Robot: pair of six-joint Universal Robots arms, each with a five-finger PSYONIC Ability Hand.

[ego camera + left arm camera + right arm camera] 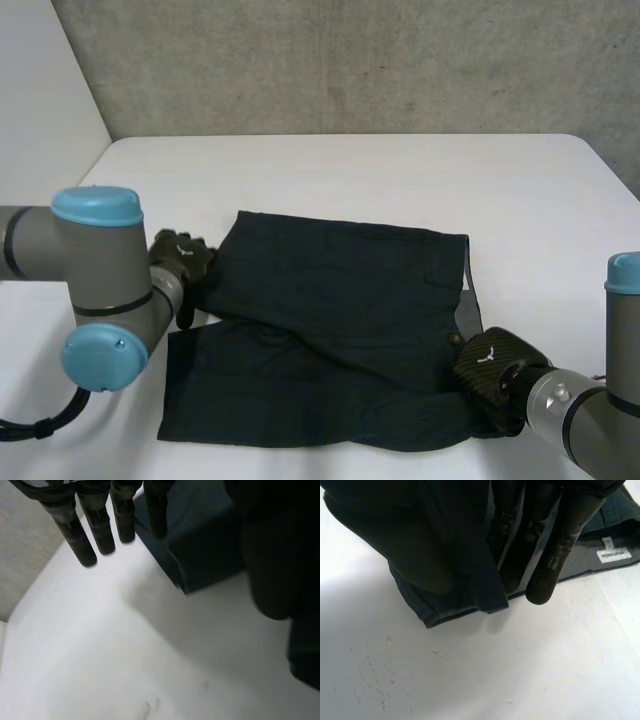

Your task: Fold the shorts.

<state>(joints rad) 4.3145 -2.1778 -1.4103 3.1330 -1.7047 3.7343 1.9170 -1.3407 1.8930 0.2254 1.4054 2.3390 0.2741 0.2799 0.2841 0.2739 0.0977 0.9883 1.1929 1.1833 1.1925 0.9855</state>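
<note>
On the white table (350, 170): bare all round the cloth, nothing else on it; a grey concrete wall (350, 60) runs across the top of the frame.
Shorts (340, 310): dark navy, spread in the lower middle of the head view, waistband towards the right, both legs towards the left.
Progress: the two legs look to be lying side by side in one layer, so I judge no full fold is made; the folding itself is left to do.
Left arm (100, 270): big in the left foreground of the head view, clear of the lower leg's edge.
Right arm (590, 410): in the lower right corner.
Right hand (495, 368): at the waistband's lower right corner; its wrist view shows a strip of waistband pinched between thumb and fingers (555, 555).
Left hand (182, 258): at the left edge, where the legs part; fingers (102, 530) straight, holding nothing, a hem corner just beside the fingertips.
Label (614, 554): white, on the grey inside of the waistband, beside the right hand's fingertips.
In the way: nothing loose; the left hand has no hold on the cloth.
</note>
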